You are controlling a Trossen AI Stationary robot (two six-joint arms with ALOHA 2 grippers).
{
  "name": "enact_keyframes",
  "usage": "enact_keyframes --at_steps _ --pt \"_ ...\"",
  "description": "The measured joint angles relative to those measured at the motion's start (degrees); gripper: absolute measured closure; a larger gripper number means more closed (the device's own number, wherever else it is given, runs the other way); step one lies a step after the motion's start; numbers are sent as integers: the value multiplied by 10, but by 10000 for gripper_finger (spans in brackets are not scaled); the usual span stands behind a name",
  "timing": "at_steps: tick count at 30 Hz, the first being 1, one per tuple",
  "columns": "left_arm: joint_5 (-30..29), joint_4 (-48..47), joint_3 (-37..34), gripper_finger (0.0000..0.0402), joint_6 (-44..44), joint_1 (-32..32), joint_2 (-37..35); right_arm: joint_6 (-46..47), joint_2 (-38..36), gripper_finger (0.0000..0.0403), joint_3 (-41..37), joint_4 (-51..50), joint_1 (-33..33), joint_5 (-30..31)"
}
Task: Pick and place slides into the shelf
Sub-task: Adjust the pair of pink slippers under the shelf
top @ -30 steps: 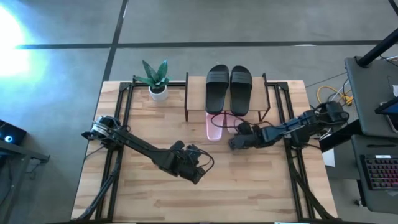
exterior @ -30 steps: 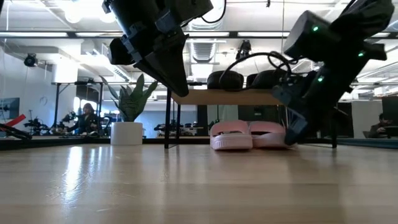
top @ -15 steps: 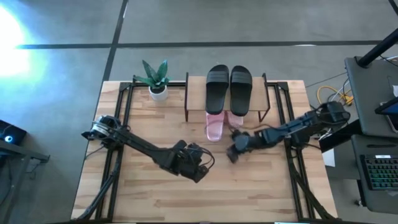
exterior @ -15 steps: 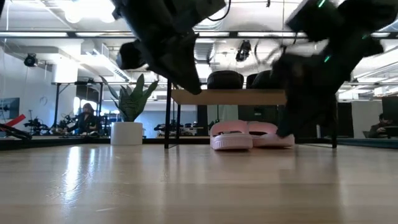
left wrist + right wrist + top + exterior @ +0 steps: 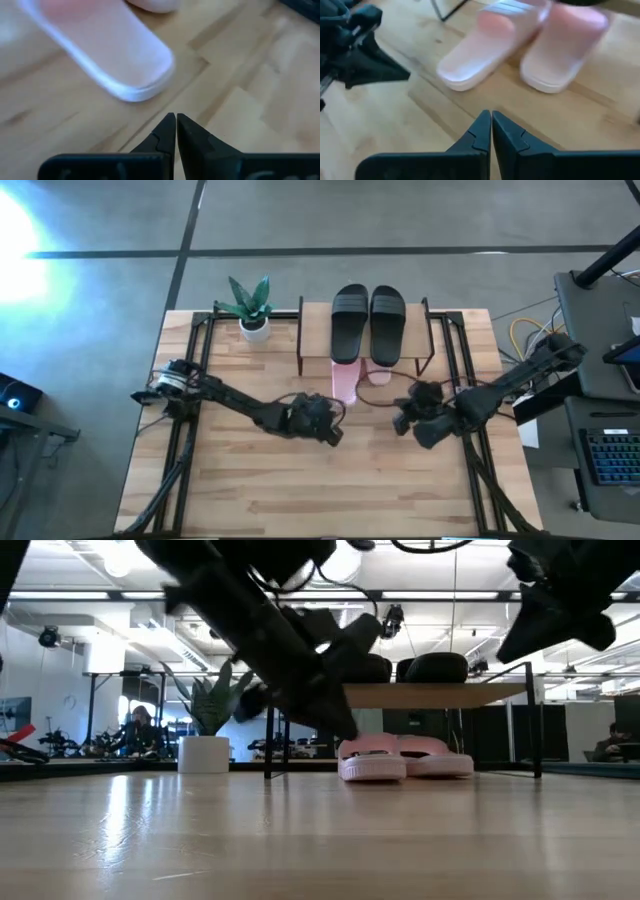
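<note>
L gripper [image 5: 176, 120]: fingers pressed together, tips meeting, nothing pinched. It hovers low over the tabletop [image 5: 250, 490], not touching any slide. Just ahead of its tips lies the heel end of a pale pink slide [image 5: 107, 55], close but apart. In the high view the L gripper [image 5: 330, 430] sits just in front of the shelf [image 5: 315, 330], near the pink slide [image 5: 344, 383] that pokes out from under the top board.

R gripper [image 5: 491, 120]: fingers also pressed together, empty. Ahead of it, apart, both pink slides lie side by side on the wood, one [image 5: 485, 42] nearer the L arm, the other [image 5: 565, 45] beside it; the two look to touch along their sides. High view puts the R gripper [image 5: 402, 420] near the shelf's front, off toward the R side, clear of the slides.

Black pair [image 5: 368, 320] lies on top of the shelf board, side by side. Low view: pink pair [image 5: 405, 756] rests on the table under the board [image 5: 430, 695], black pair above it; L gripper [image 5: 340, 725] just beside the pink pair, R arm raised well above.

Potted plant [image 5: 252, 310] stands beside the shelf, away from both grippers.
</note>
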Motion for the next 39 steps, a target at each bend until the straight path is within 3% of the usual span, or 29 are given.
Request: enact_keyframes --at_steps 4,11,24,35,39 --pt "107 79 -8 400 31 31 12 39 -34 394 7 -75 2 1" --pt "185 98 -6 400 30 66 30 48 -54 394 -1 -100 1 14" --pt "164 139 34 400 83 123 88 70 -46 394 -21 -103 1 16" --pt "48 110 71 400 146 153 105 84 -45 394 -24 -102 1 29" --pt "48 108 69 400 146 155 105 84 -45 394 -24 -102 1 29"
